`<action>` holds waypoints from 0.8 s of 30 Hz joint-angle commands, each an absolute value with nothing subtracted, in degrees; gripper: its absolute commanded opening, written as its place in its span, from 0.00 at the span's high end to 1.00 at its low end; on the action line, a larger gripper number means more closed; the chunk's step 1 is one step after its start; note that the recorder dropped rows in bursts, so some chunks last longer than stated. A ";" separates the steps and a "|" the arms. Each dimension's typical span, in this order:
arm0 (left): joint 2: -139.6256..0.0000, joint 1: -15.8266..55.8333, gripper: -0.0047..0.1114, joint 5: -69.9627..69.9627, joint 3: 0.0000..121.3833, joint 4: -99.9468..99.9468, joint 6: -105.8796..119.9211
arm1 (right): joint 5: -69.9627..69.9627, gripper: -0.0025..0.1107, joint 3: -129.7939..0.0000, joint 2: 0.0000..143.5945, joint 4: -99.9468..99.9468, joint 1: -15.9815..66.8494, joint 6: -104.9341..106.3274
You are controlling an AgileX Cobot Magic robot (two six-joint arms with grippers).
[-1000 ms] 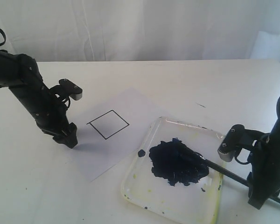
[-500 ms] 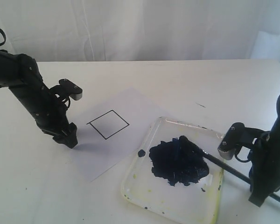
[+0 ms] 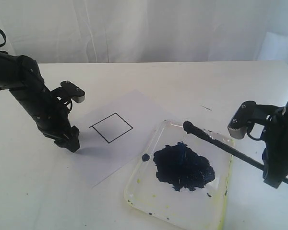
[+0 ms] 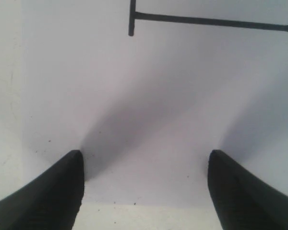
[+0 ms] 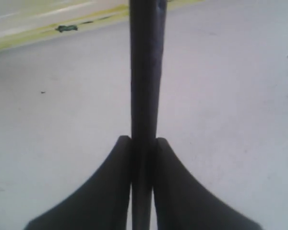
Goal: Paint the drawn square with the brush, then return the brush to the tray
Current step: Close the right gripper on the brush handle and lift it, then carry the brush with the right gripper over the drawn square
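Observation:
The drawn square [image 3: 111,127] is a thin black outline on the white paper sheet [image 3: 110,153], unpainted inside; two corners of it show in the left wrist view [image 4: 132,17]. My right gripper [image 3: 272,181] is shut on the brush [image 3: 225,146], a thin black stick whose dark tip hangs above the far rim of the tray [image 3: 144,165]. The brush shaft [image 5: 145,72] runs straight out between the right fingers. The clear tray holds a large blue-black paint blob [image 3: 183,167]. My left gripper [image 3: 72,143] is open, its fingertips down on the paper's left edge beside the square.
A small paint spot [image 3: 145,156] lies in the tray by its left rim. Yellowish stains line the tray's front rim [image 3: 223,211]. A tiny dark mark [image 3: 206,108] is on the white table behind the tray. A white curtain closes the back.
My right gripper has risen and lifted the brush: its tip left the paint blob and now hangs above the tray's far rim. The left arm has not moved.

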State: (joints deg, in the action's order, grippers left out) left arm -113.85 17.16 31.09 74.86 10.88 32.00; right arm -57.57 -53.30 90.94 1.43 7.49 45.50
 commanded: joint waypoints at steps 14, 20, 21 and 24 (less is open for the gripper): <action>-114.40 17.39 0.32 34.13 73.96 11.44 31.75 | -69.96 0.98 -75.65 100.28 0.00 18.00 34.45; -114.40 17.39 0.32 34.22 73.96 11.44 31.75 | -69.96 0.98 -83.60 107.10 -0.81 23.20 34.08; -114.40 17.39 0.32 34.22 73.96 11.44 31.75 | -69.96 0.98 -85.03 108.23 -1.42 24.07 33.95; -114.40 17.39 0.32 34.22 73.96 11.44 31.75 | -69.96 0.98 -88.42 111.08 -4.99 26.37 32.78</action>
